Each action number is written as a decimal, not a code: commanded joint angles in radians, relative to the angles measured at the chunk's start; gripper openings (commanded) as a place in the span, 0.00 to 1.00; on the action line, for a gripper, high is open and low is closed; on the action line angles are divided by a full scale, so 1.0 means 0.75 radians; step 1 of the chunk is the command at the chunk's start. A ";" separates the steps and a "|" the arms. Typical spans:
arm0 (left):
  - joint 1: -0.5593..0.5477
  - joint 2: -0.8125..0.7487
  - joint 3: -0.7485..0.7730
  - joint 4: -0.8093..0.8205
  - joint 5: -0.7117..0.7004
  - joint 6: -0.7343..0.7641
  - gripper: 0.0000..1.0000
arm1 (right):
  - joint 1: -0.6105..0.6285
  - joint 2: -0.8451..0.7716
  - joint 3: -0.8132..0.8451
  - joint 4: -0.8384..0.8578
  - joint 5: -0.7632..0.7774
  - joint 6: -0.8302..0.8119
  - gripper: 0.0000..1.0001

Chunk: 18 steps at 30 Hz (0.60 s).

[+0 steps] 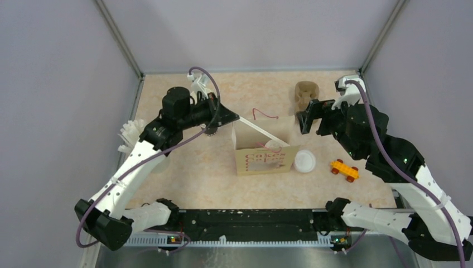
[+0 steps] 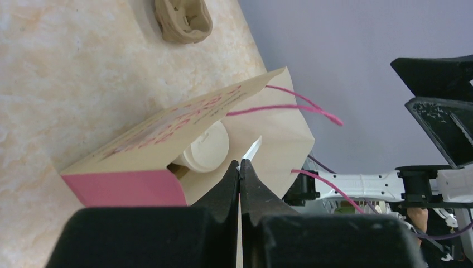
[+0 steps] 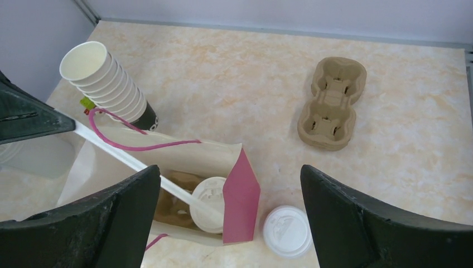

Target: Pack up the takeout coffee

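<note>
Sitting bagged: coffee (image 3: 209, 204) near right claw (image 3: 230, 169).

My left arm (image 1: 131, 167) and right arm (image 1: 415, 173): white links, black motor joints, black wedge end effector fingers (image 3: 362, 223), purple cable (image 1: 211, 77) along each.

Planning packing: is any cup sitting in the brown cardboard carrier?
No, both wells of the cardboard carrier are bare in the right wrist view.

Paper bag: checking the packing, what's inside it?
A lidded white cup sits inside, a white straw held by the left gripper reaching in over it. The walls of the bag hide the cup's body.
</note>
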 commanded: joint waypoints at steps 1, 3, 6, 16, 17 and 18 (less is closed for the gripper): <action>-0.051 0.049 -0.035 0.266 -0.092 -0.033 0.00 | -0.006 -0.025 0.010 -0.023 -0.004 0.089 0.93; -0.081 0.090 -0.038 0.288 -0.091 -0.045 0.01 | -0.006 -0.027 0.010 -0.025 -0.001 0.095 0.93; -0.118 0.138 -0.019 0.289 -0.085 -0.040 0.07 | -0.005 -0.026 0.020 -0.026 0.015 0.089 0.93; -0.131 0.084 0.104 0.134 -0.147 0.056 0.54 | -0.006 -0.003 0.043 -0.021 0.035 0.087 0.92; -0.131 0.075 0.126 0.113 -0.159 0.078 0.58 | -0.006 0.003 0.044 -0.026 0.029 0.099 0.92; -0.130 0.066 0.150 0.094 -0.172 0.094 0.63 | -0.006 0.007 0.046 -0.033 0.022 0.113 0.93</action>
